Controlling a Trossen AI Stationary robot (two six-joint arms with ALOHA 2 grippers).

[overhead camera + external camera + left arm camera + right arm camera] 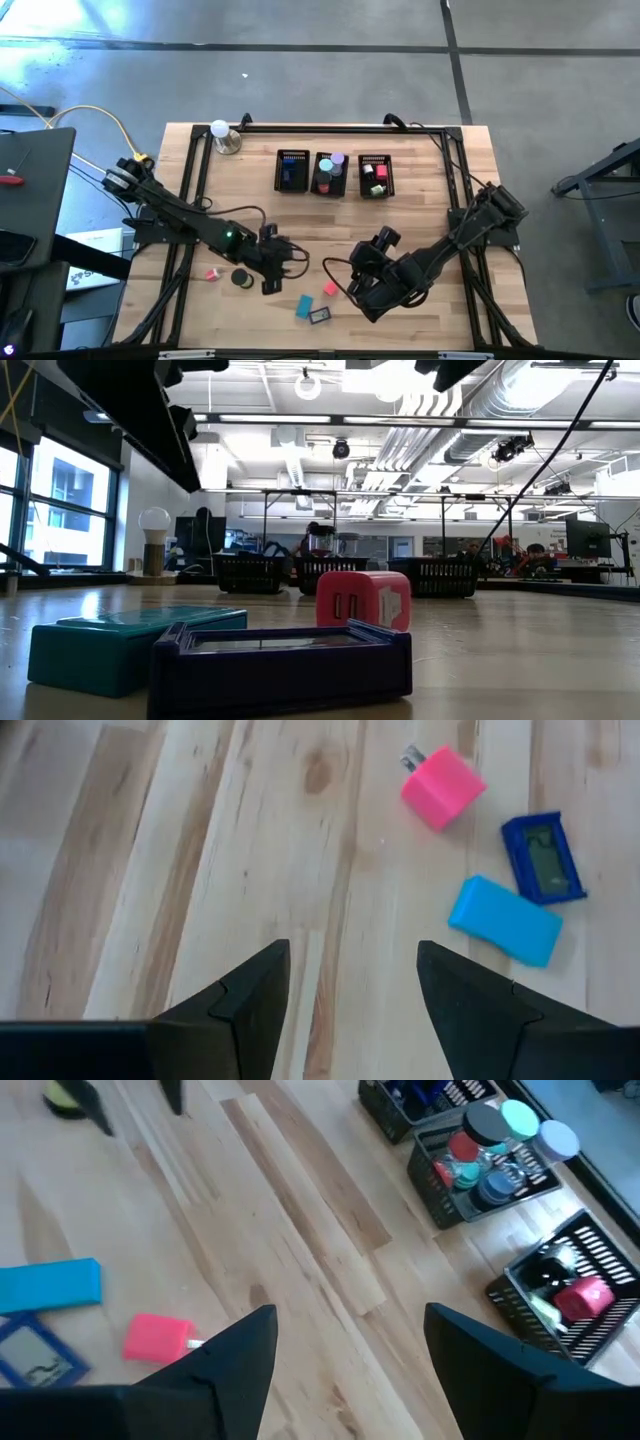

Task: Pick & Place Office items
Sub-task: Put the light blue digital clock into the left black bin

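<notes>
Near the table's near edge lie a pink plug block (330, 289), a teal block (305, 306) and a dark blue framed piece (320, 316), each flat on the wood. The low view shows them close: pink block (362, 600), teal block (130, 645), blue piece (280, 665). Farther left sit a black roll (241, 279) and a small pink piece (212, 274). My left gripper (287, 262) hovers open just left of the group, with the pink block (442, 787) ahead of it. My right gripper (360, 278) hovers open to their right.
Three black mesh bins (292, 171) (330, 175) (375, 176) stand in a row toward the far edge, holding coloured pieces. A white ball on a metal base (222, 133) is at the far left corner. Bare wood lies between the bins and the grippers.
</notes>
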